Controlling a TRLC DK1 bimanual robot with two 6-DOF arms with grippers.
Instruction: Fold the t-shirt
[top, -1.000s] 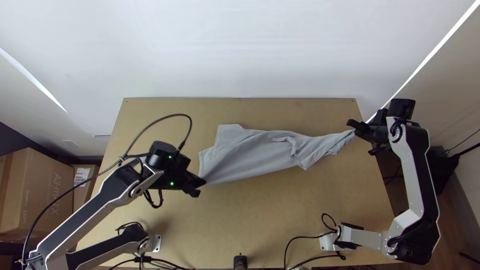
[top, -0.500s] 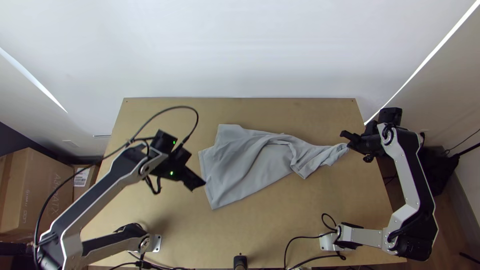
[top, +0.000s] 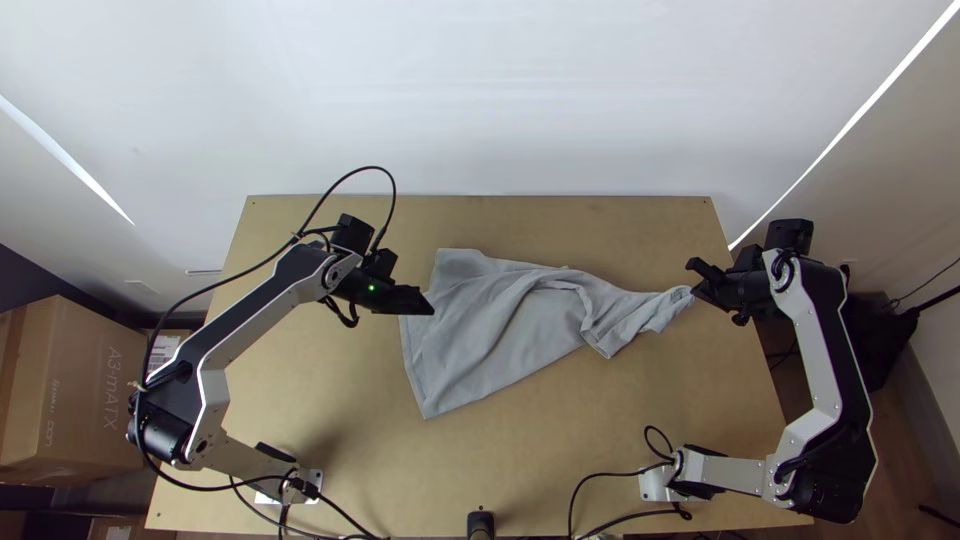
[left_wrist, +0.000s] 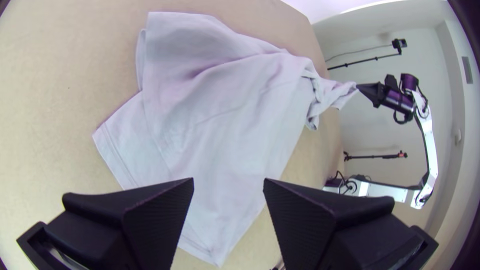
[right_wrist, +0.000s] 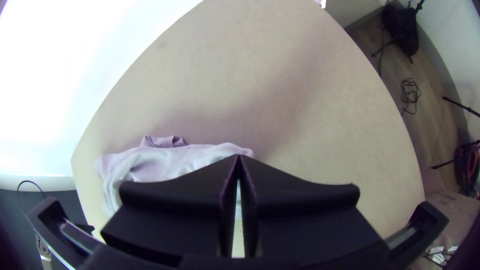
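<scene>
Shifted toward the far side, the left gripper (top: 428, 304) hangs at the t-shirt's (top: 490, 335) left edge, spread wide and empty. Right gripper (top: 697, 286) pinches the bunched right end closed.

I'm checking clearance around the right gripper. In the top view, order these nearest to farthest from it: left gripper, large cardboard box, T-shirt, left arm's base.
1. T-shirt: held in the right gripper's jaws.
2. Left gripper: at the T-shirt's left edge.
3. Left arm's base: lower left.
4. Large cardboard box: far left, beyond the table.
</scene>
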